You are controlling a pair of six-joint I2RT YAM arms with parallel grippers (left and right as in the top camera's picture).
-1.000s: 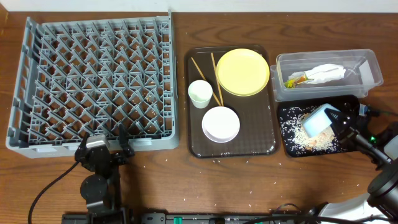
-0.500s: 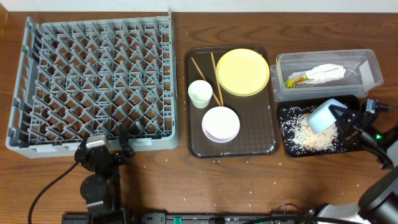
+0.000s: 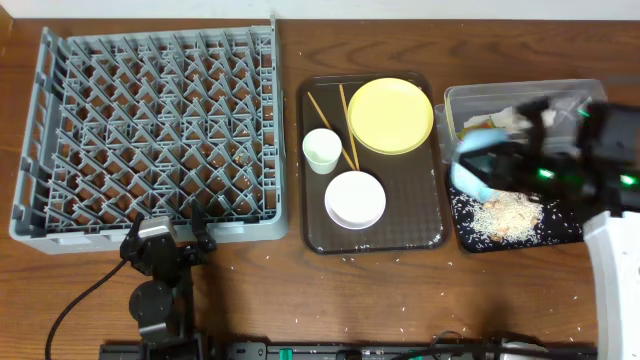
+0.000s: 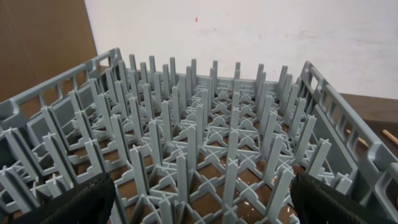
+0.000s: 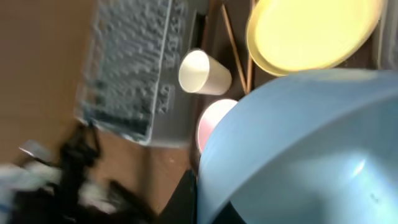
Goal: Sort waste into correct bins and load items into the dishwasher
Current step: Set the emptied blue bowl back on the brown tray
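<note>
Light blue bowl [image 3: 474, 172] in right gripper [image 3: 503, 166], over black tray [image 3: 566, 231].

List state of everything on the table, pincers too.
Dish rack: no dishes.
Yellow plate: flat on brown tray.
White bowl: upright on tray.
White cup: upright on tray.
Chopsticks: lying on tray.
Black tray: holds rice.
Clear tub: partly hidden.
Light blue bowl: tilted, held above black tray.
Left pincer: open, empty.
Right pincer: shut on light blue bowl.

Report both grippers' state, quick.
Left gripper: open, holding nothing.
Right gripper: shut on the light blue bowl.
</note>
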